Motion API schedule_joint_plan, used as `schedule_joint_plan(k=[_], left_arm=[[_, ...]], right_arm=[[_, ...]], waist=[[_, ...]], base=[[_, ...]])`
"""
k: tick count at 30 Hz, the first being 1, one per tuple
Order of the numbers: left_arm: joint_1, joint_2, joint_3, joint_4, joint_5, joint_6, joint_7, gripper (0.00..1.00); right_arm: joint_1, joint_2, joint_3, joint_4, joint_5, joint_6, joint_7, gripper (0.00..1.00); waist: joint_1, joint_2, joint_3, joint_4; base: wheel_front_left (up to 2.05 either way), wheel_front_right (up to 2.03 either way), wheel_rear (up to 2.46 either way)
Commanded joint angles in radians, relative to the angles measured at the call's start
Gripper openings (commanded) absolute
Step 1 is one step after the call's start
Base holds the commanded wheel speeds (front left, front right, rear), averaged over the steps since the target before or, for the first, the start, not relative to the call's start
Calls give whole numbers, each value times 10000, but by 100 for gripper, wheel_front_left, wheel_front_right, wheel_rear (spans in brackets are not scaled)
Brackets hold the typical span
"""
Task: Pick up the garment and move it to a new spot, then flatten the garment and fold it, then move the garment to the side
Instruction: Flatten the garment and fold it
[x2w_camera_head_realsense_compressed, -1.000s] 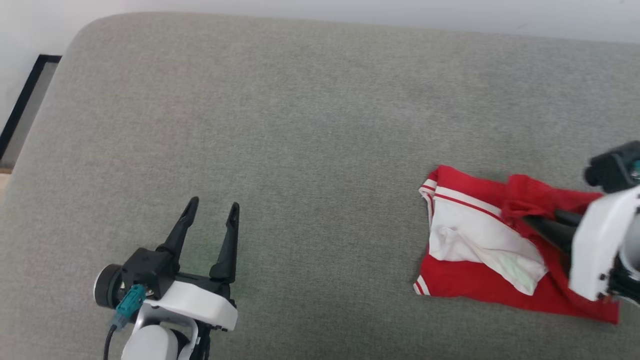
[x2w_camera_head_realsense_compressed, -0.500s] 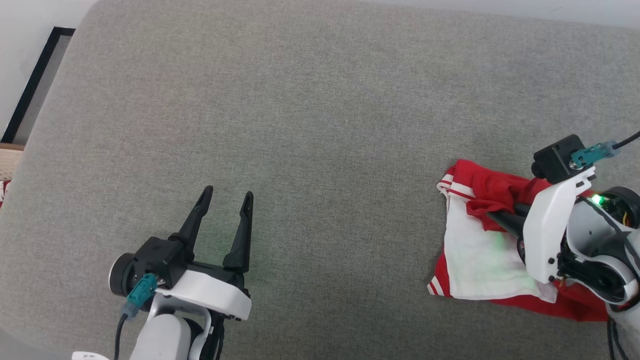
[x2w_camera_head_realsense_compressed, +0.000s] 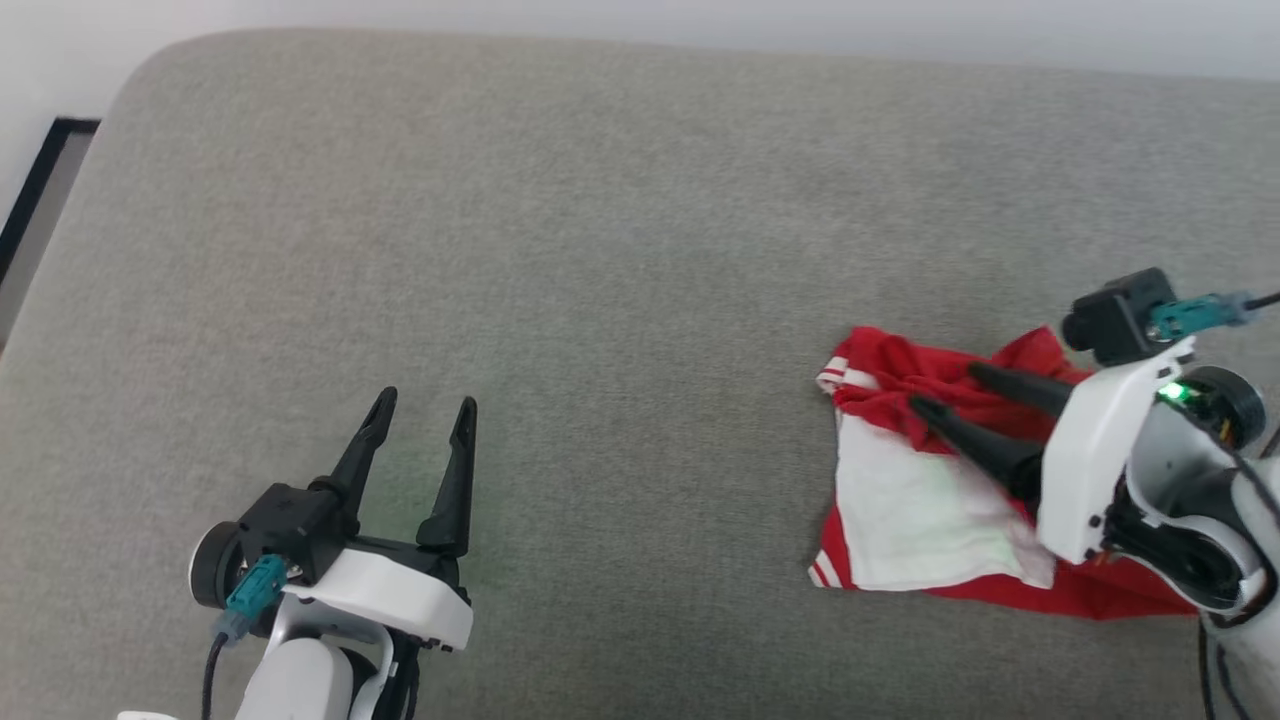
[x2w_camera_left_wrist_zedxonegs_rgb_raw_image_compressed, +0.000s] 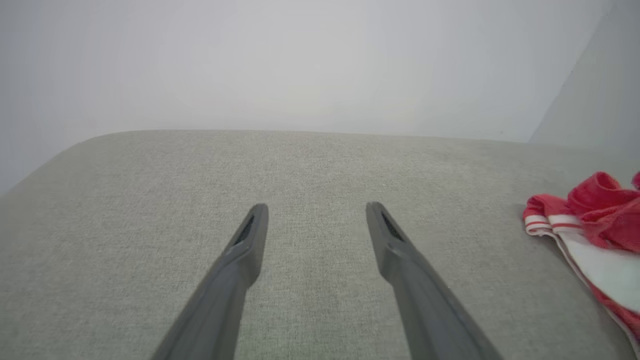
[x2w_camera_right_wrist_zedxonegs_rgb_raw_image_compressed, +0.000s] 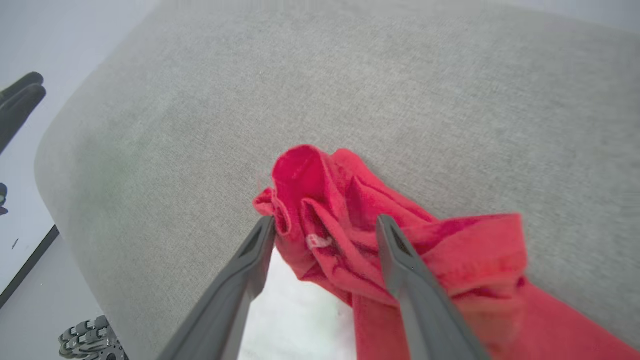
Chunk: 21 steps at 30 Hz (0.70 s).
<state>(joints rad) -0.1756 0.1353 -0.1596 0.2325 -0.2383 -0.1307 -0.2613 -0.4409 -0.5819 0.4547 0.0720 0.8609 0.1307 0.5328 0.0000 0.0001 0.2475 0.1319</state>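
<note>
The garment (x2w_camera_head_realsense_compressed: 915, 510) lies bunched at the right of the grey cushion (x2w_camera_head_realsense_compressed: 600, 250), white panel up. The right gripper (x2w_camera_head_realsense_compressed: 942, 388) sets its jaws apart astride the raised red fold, having just let go of it. The left gripper (x2w_camera_head_realsense_compressed: 426, 400) waits near left, jaws apart, empty.

grey fabric cushion (x2w_camera_head_realsense_compressed: 600, 250) bears the garment (x2w_camera_head_realsense_compressed: 920, 510) (red, crumpled).
</note>
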Motion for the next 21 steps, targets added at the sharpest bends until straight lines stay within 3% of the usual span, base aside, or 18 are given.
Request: schedule_joint_plan(k=[1, 9, 21], left_arm=[[78, 88, 18, 6, -76, 6, -52, 100], [233, 188, -22, 149, -235, 6, -52, 100], [212, 212, 149, 751, -785, 6, -52, 100]], right_arm=[[102, -119, -49, 38, 129, 0, -220, 100], [419, -551, -309, 826, 518, 0, -2026, 100], [139, -351, -131, 2991, 246, 0, -5905, 100]], waist=[[0, -1, -216, -236], [0, -1, -623, -843], [0, -1, -1004, -1580]], base=[[0, 0, 0], [0, 0, 0], [0, 0, 0]])
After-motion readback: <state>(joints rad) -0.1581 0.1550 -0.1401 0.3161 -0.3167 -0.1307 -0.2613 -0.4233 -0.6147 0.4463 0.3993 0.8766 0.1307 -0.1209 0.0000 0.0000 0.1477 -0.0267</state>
